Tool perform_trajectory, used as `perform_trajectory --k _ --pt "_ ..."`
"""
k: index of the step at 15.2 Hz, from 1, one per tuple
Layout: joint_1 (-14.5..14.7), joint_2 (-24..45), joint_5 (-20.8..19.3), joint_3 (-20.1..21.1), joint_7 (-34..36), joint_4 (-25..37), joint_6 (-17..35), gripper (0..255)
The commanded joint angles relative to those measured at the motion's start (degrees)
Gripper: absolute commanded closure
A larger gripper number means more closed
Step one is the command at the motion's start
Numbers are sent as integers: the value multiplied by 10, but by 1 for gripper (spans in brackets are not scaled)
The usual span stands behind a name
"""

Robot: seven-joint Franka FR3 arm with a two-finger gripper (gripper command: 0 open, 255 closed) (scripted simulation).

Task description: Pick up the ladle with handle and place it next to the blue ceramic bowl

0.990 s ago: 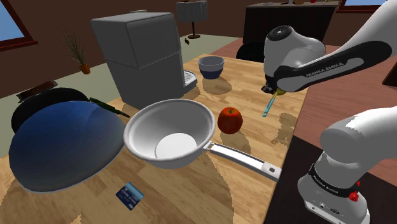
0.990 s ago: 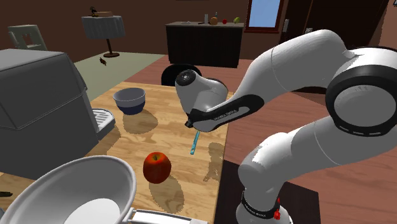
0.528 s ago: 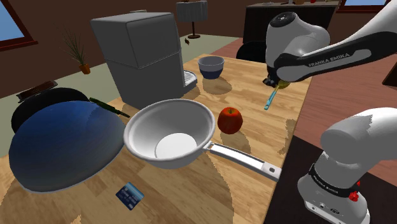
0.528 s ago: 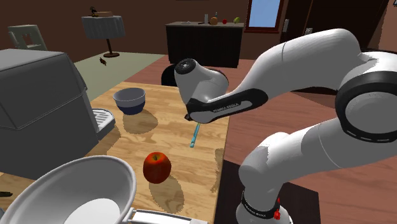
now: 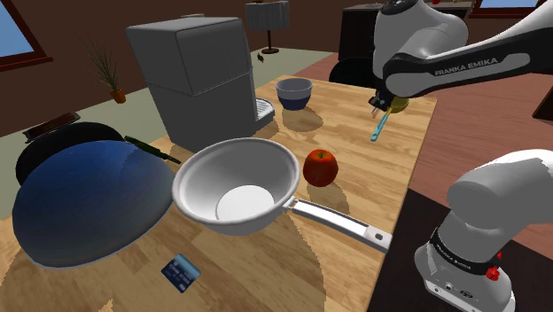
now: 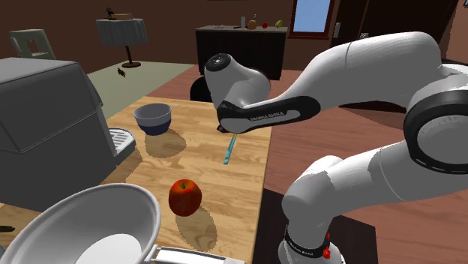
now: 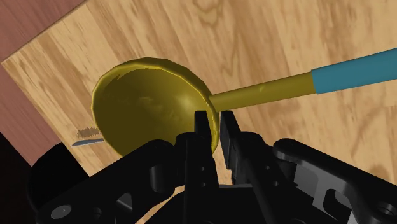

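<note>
Table: one wooden table (image 5: 354, 191), carrying everything below
Machine: one grey boxy appliance (image 5: 190, 75) at the far side
Bowls: two; a large blue bowl (image 5: 89, 199) at the shoulder view's left, and a small blue-grey bowl (image 5: 294, 99) beside the appliance, pale inside
Pan: one white long-handled pan (image 5: 266, 159), its flat white bottom bare
Apple: one red apple (image 5: 321, 167), just beside the pan
Ladle: one ladle (image 7: 146, 102), gold cup and stem with a teal handle, hanging over the table top near its edge, well apart from the small bowl
Gripper (image 7: 215, 124): fingers pinching the ladle cup's rim
Card: one small blue card (image 5: 181, 272)
</note>
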Motion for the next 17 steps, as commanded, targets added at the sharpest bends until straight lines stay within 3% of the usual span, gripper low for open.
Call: perform_trajectory --k 1,9,17 --pt "2 -3 5 0 -8 14 -17 255" --pt "7 -10 19 -1 -34 64 -69 255" --pt "8 163 23 72 49 200 -65 255"
